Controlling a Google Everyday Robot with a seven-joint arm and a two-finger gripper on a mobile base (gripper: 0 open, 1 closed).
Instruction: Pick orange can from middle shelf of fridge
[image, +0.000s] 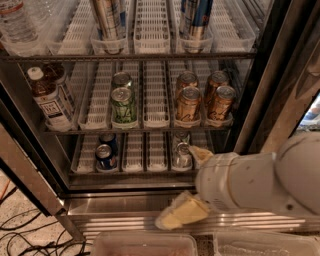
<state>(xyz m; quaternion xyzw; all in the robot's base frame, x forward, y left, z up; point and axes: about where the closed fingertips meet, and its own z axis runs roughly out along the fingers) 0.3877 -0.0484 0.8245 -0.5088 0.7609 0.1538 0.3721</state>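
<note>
Camera view
Orange can (188, 104): you see copper-orange metal, a silver pull-tab top and dark lettering. It stands upright at the front of a lane, among three alike.
Place: right part of the middle shelf (156, 131) in the fridge (260, 75).
Gripper (174, 186): low, by the bottom rack; your fingers are spread apart.

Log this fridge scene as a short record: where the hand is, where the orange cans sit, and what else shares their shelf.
hand: open, empty, low at the front of the fridge, below the middle shelf
orange cans: four, upright, in the two right lanes of the middle shelf, two deep
green can: same shelf, front of a lane left of centre
bottle: same shelf, far left
progress: no can grasped yet
</note>
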